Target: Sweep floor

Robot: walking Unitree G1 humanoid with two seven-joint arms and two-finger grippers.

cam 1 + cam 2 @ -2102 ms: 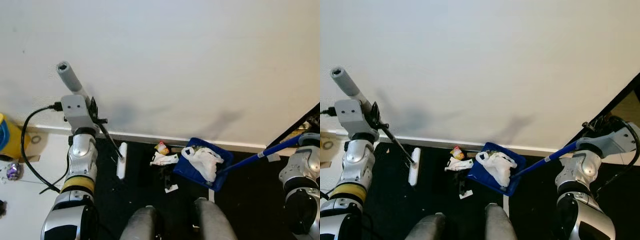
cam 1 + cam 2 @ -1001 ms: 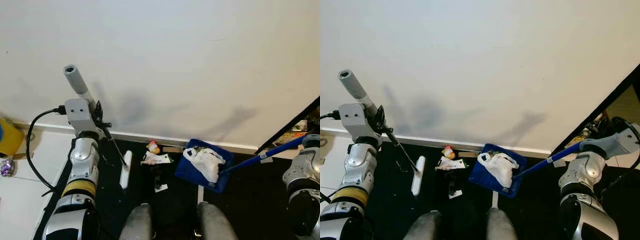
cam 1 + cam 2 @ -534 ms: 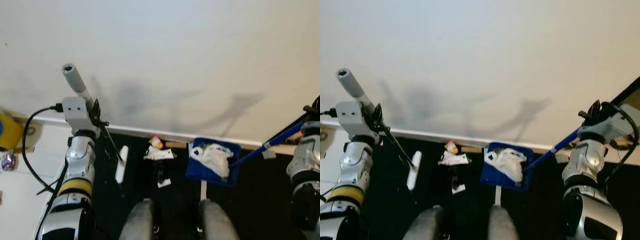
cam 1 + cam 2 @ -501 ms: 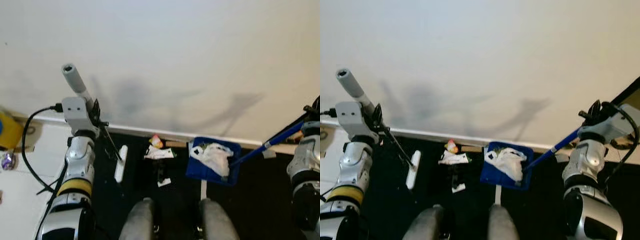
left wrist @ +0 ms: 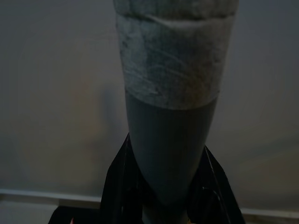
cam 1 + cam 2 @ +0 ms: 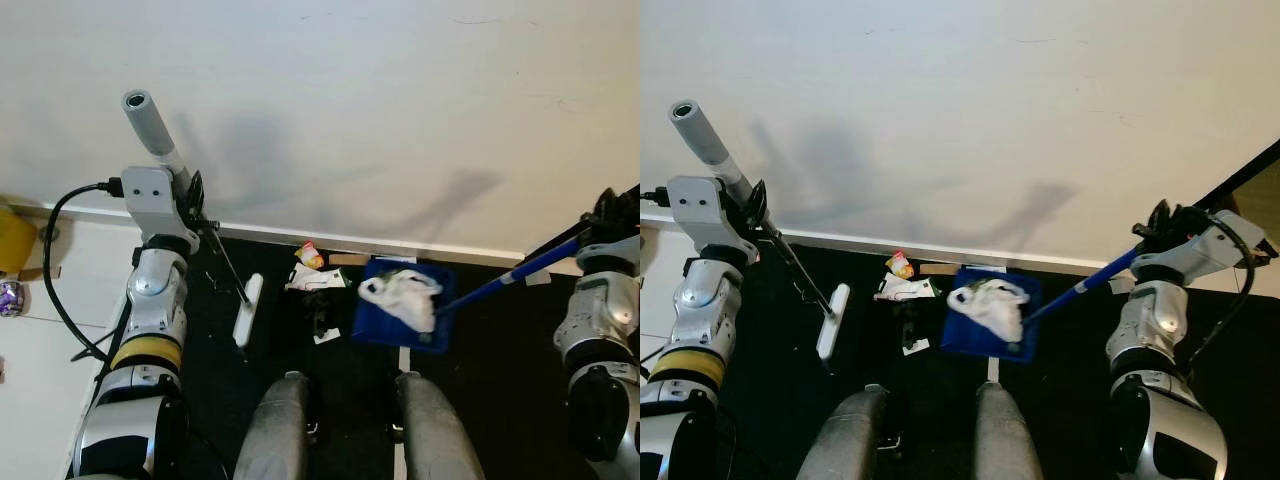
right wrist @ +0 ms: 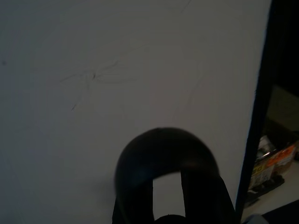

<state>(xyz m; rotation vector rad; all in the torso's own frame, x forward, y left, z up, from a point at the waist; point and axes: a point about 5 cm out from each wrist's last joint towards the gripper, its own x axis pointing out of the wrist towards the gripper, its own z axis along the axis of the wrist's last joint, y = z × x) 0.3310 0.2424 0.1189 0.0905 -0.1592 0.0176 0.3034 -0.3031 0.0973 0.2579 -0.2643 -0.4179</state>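
The left wrist view is showing the left hand (image 5: 168, 186) clenched around the grey broom handle (image 5: 173, 116); the head views are showing its white broom head (image 6: 246, 309) resting on the dark floor (image 6: 500, 360) beside scattered litter (image 6: 312, 280). The right hand (image 6: 1160, 232) is gripping the blue dustpan handle (image 6: 1080, 285), the blue dustpan (image 6: 985, 310) holding a white bag (image 6: 985, 300) near the baseboard (image 6: 270, 238), with bare floor lying right of it

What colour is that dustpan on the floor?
The dustpan is blue, clearest in the right eye view.
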